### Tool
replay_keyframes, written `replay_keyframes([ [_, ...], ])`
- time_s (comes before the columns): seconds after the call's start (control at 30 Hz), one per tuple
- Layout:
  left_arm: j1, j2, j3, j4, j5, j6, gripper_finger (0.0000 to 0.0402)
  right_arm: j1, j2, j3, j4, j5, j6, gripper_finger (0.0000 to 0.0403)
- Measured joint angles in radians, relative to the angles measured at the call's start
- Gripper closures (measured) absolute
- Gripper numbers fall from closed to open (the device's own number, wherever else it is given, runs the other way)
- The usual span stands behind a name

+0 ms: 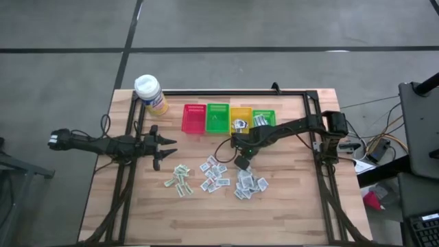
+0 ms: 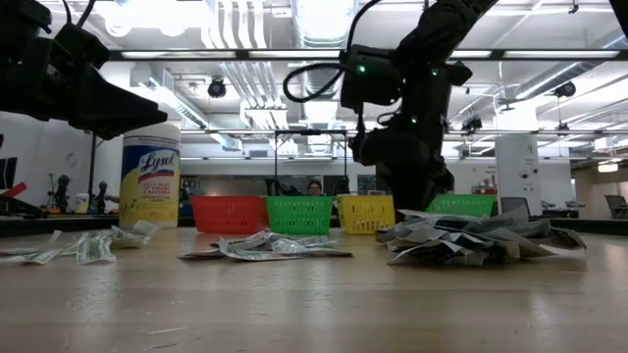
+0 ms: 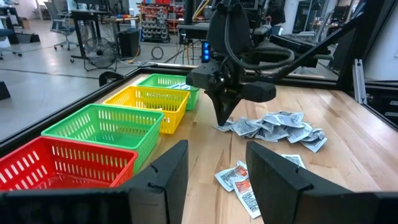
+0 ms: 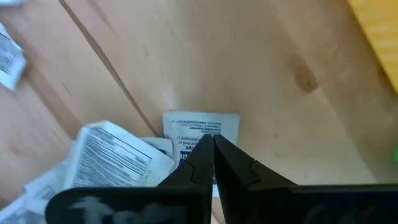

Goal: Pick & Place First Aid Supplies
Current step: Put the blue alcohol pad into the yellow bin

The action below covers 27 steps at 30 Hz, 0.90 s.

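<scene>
The first aid packets lie flat on the table in three loose heaps: a left heap [image 1: 180, 180], a middle one [image 1: 214, 174] and a right one [image 1: 249, 185]. My right gripper [image 1: 241, 162] points down at the far edge of the right heap [image 3: 273, 126], fingers shut, tips [image 4: 211, 140] on one white packet [image 4: 200, 126]. My left gripper [image 1: 164, 147] hovers open near the table's left side, above and to the left of the heaps; its fingers [image 3: 158, 180] point sideways to the right, well away from the middle packets [image 3: 239, 180]. My right gripper comes from above, pointing down, and its shut fingertips are over the middle of a white printed packet [image 4: 186, 142] at the far edge of the right heap. The packet lies flat on the table. The fingertips themselves hide whether the packet is pinched between them.
Four baskets stand in a row along the far side: red [image 1: 194, 119], green [image 1: 218, 118], yellow [image 1: 240, 113] and another green [image 1: 265, 116]; the last two hold packets. A yellow wipes bottle with a white cap [image 1: 151, 94] stands at the far left corner. Bare wood lies near the front edge.
</scene>
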Motion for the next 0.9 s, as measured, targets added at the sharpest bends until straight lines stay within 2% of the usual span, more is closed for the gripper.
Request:
replay_keyframes([
  [0.23, 0.0, 0.002, 0.0, 0.0, 0.0, 0.0, 0.0243, -0.001, -0.003, 0.059, -0.005, -0.003, -0.096, 0.0378],
  [0.63, 0.0, 0.004, 0.0, 0.0, 0.0, 0.025, 0.0243, 0.0, 0.032, 0.069, -0.015, -0.059, -0.097, 0.0273],
  [0.9, 0.0, 0.008, 0.0, 0.0, 0.0, 0.026, 0.0243, 0.0, 0.114, 0.092, -0.013, -0.057, -0.096, 0.0257],
])
